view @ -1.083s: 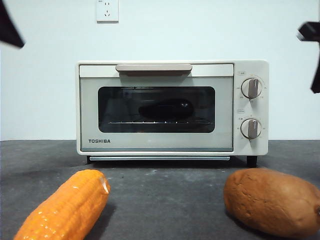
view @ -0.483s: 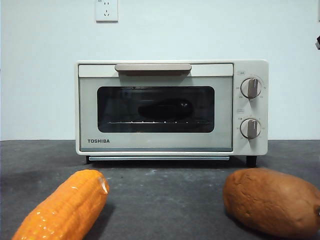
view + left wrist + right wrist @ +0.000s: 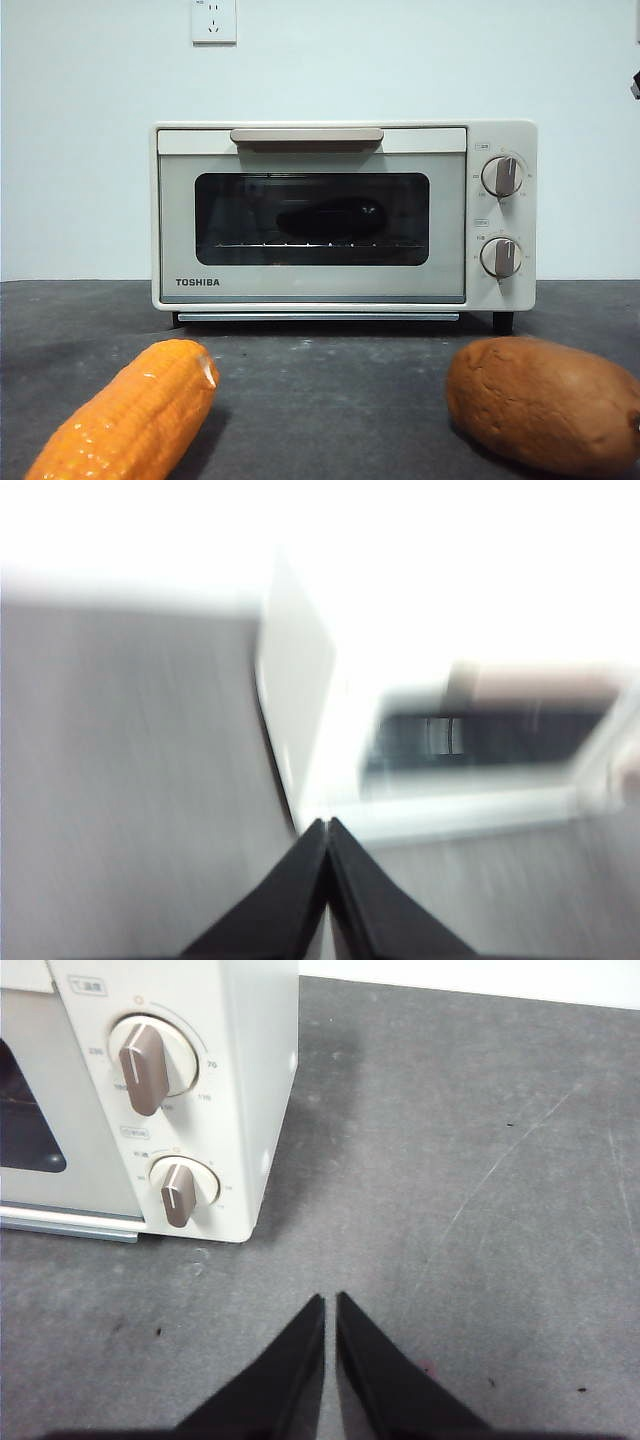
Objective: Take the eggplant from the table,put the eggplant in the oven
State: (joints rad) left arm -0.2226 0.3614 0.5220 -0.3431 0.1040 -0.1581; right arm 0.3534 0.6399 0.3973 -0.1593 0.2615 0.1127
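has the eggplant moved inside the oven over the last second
No. The eggplant lies in the same spot on the rack behind the closed glass door of the oven, still just below the bar handle in the front view.

Flat dark grey matte table (image 3: pixel 330 385), faintly speckled and lightly scratched, running back to a white wall. Resting directly on it: one cream-white boxy TOSHIBA toaster oven (image 3: pixel 345 215) with a dark glass door, a beige bar handle and two round knobs, standing upright on short dark feet toward the rear centre, its door closed; one orange corn cob (image 3: pixel 130 415) lying at the front on one side, angled toward the oven; one brown, rounded potato-like lump (image 3: pixel 545 400) lying at the front on the opposite side. The cob and the lump sit well apart, bare tabletop between them.
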